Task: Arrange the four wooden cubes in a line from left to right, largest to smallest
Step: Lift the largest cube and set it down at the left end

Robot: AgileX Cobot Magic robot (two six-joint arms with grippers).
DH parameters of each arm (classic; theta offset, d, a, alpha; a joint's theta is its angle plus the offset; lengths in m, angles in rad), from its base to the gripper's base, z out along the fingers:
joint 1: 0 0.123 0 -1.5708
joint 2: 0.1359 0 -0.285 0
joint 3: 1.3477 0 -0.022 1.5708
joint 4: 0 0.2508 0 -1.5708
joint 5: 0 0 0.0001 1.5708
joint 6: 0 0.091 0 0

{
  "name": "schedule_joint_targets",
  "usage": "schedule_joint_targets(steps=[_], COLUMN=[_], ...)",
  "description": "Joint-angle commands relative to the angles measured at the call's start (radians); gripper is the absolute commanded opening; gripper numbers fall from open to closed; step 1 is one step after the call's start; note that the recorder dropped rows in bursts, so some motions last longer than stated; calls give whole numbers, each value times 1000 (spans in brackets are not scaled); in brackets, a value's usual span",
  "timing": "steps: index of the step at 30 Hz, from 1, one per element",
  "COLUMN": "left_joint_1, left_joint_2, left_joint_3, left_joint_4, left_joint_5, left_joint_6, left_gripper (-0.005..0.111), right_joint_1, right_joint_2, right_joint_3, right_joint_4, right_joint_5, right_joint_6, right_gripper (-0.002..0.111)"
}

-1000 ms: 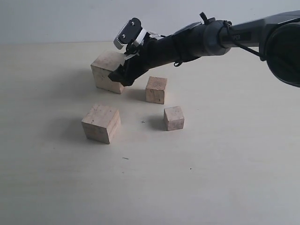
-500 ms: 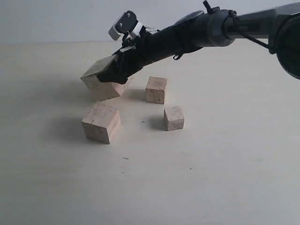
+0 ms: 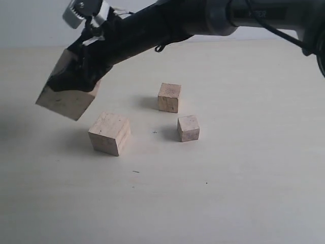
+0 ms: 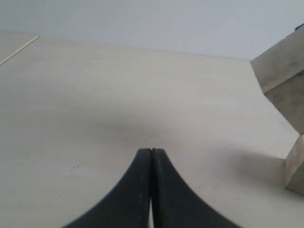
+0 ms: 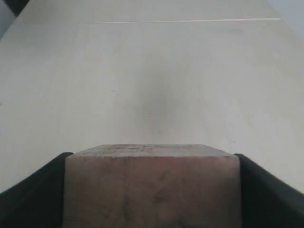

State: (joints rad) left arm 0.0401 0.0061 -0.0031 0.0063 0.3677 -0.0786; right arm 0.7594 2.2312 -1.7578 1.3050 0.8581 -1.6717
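The largest wooden cube (image 3: 65,100) hangs tilted in the air at the left, clear of the table, and my right gripper (image 3: 71,81) is shut on it; in the right wrist view the cube (image 5: 151,187) fills the space between the two fingers. The second-largest cube (image 3: 109,133) rests on the table just below and right of it. A smaller cube (image 3: 169,97) stands near the middle, and the smallest cube (image 3: 188,127) sits in front of it to the right. My left gripper (image 4: 151,153) is shut with nothing in it; the lifted cube (image 4: 282,78) shows at that view's edge.
The pale tabletop (image 3: 228,193) stretches wide in front of and to the right of the cubes. The right arm (image 3: 203,20) reaches across from the upper right over the back of the table.
The right gripper has lifted the largest cube off the table and carried it leftward and up; the cube tipped first, then rose clear. The other three cubes have stayed put.
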Motion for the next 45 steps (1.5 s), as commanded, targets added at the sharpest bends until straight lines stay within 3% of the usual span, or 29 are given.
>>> schedule_joint_targets(steps=[1, 8, 22, 31, 35, 39, 45], left_joint_1=[-2, -2, -2, -2, -2, -2, -2], left_joint_2=[-6, -6, -6, -6, -6, -6, -6], left_joint_3=[3, 3, 3, 3, 3, 3, 3], left_joint_4=[-6, -6, -6, -6, -6, -6, -6], left_joint_5=[-14, -14, -14, -14, -14, -14, -14], left_joint_6=[-4, -4, -4, -4, -4, -4, -4], left_gripper=[0, 0, 0, 0, 0, 0, 0], right_joint_1=[86, 171, 169, 46, -27, -26, 9], right_joint_2=[-16, 21, 112, 114, 121, 121, 121], right_joint_3=[-6, -6, -6, -6, -6, -6, -6], right_joint_4=[25, 23, -31, -281, -319, -347, -266], right_joint_5=[-41, -189, -150, -146, -40, 96, 62], right_joint_6=[-62, -118, -80, 225, 296, 117, 55], right_gripper=[0, 0, 0, 0, 0, 0, 0])
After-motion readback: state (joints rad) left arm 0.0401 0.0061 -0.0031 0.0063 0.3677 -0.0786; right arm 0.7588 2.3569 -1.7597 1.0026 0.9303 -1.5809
